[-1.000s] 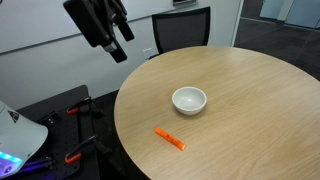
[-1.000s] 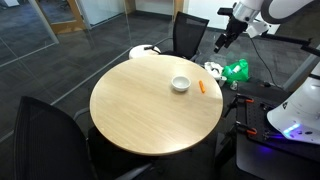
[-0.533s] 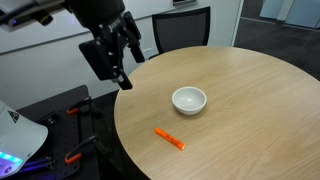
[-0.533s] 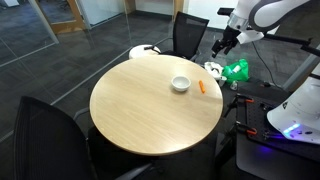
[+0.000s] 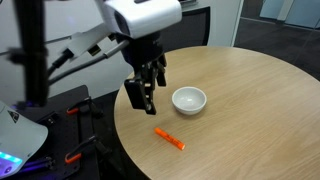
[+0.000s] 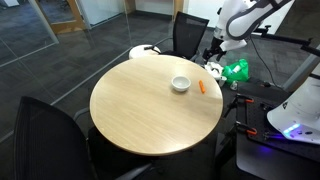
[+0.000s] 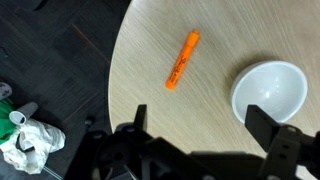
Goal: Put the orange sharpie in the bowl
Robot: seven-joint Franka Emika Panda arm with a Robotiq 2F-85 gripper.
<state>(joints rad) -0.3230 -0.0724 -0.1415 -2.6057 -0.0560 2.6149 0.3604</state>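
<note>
The orange sharpie (image 5: 169,138) lies flat on the round wooden table (image 5: 250,90), near its edge; it also shows in the other exterior view (image 6: 202,87) and in the wrist view (image 7: 182,60). The white bowl (image 5: 189,100) stands upright and empty a short way from it, seen too in an exterior view (image 6: 180,84) and at the right of the wrist view (image 7: 270,90). My gripper (image 5: 143,92) hangs above the table edge next to the bowl, open and empty; its two fingers frame the bottom of the wrist view (image 7: 200,125).
Black office chairs stand around the table (image 6: 190,35) (image 5: 180,30). Beside the table on the floor is a green and white crumpled bundle (image 6: 236,70) (image 7: 30,140), and a robot base with a blue light (image 5: 20,140) stands on a black stand.
My gripper has come down and across from high off the table's side to just over the table edge next to the bowl. Sharpie and bowl have not moved.
</note>
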